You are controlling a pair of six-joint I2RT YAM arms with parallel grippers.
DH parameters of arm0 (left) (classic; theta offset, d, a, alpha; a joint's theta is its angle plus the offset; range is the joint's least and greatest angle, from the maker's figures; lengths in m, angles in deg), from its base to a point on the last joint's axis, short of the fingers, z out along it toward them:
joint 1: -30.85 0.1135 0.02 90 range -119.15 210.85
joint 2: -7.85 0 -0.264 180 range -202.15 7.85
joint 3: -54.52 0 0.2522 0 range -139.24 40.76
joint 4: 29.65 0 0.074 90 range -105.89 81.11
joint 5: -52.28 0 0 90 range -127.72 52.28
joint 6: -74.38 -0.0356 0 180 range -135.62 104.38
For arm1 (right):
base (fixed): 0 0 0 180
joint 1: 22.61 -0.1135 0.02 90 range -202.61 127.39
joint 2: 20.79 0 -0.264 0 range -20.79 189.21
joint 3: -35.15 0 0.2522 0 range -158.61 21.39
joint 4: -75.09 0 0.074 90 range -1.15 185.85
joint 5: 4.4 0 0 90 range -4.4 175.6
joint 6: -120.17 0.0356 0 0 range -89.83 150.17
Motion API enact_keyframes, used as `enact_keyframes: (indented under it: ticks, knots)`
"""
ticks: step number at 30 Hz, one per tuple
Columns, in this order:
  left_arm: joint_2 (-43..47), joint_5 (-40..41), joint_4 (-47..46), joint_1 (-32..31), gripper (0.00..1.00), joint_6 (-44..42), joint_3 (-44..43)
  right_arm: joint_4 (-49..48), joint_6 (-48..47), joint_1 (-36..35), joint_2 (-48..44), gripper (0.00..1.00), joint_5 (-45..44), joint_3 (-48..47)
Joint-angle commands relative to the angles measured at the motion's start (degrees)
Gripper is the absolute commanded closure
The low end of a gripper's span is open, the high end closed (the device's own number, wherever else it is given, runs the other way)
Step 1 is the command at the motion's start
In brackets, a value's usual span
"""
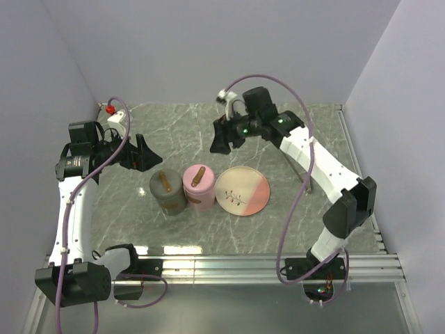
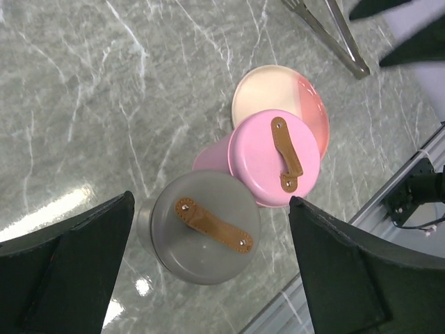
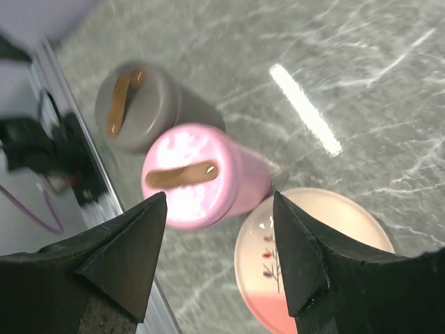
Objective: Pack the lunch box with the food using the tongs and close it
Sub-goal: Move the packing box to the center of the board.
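The left gripper (image 2: 211, 202) is seen spread wide with nothing held, hung over the grey tub (image 2: 205, 229) of the lunch box, whose lid is shut and crossed by a brown strap (image 2: 214, 225). In the top view, the pink tub (image 2: 274, 158) is set just beside it at 3 o'clock, likewise lidded; what is inside both is hidden. A plate (image 2: 261, 87), cream and pink with a printed sprig, is placed at 3 o'clock of that. The tongs (image 2: 351, 59) are laid further toward 3 o'clock on the marbled table (image 2: 104, 104). The right gripper (image 3: 220, 198) is held parted and empty.

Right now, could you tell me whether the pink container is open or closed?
Closed. The pink container stands upright with its lid seated on top, brown strap handle uppermost, in all three views.
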Motion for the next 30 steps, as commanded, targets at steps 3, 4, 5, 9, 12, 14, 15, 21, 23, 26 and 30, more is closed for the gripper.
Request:
enact_keyframes:
  ticks: [3,4,5,9,12,14,15,21,23,26,30]
  knots:
    - [0.5,0.0,2.4,0.2,0.01,-0.1,-1.7,9.3,-9.5,-6.6,-3.7,0.30,-11.9,0.1]
    - [0.5,-0.1,2.3,0.2,0.01,0.5,-1.8,8.8,-8.9,-7.3,-4.4,0.31,-13.2,1.7]
    - [0.6,-0.2,2.1,0.3,0.01,0.9,-1.9,8.4,-8.7,-9.0,-4.6,0.31,-14.0,2.5]
    - [1.0,0.4,0.0,0.2,0.01,3.3,-1.2,5.2,-8.4,-13.3,-5.2,0.33,-17.9,5.9]
    - [1.1,-0.1,-0.9,0.2,0.01,4.0,-0.2,3.7,-7.9,-15.2,-4.8,0.34,-19.8,6.5]
    - [1.3,-0.2,-1.2,0.3,0.01,6.5,0.6,3.3,-7.2,-16.4,-4.4,0.34,-20.3,6.4]
    - [1.4,0.1,-1.3,0.2,0.01,6.7,0.7,2.9,-7.2,-16.9,-4.3,0.35,-21.6,6.4]
    - [2.3,1.0,-2.3,0.2,0.01,8.3,2.2,2.2,-8.0,-20.4,-3.2,0.35,-24.4,6.2]
    - [2.4,1.4,-2.6,0.3,0.01,8.8,2.5,2.1,-8.2,-21.0,-2.4,0.36,-25.0,6.1]
    - [2.5,1.7,-3.1,0.2,0.01,9.2,2.7,1.3,-8.7,-21.3,-1.0,0.36,-25.9,7.0]
    - [2.3,2.2,-1.8,0.2,0.00,7.6,2.2,0.4,-8.7,-21.9,0.3,0.36,-26.1,9.0]
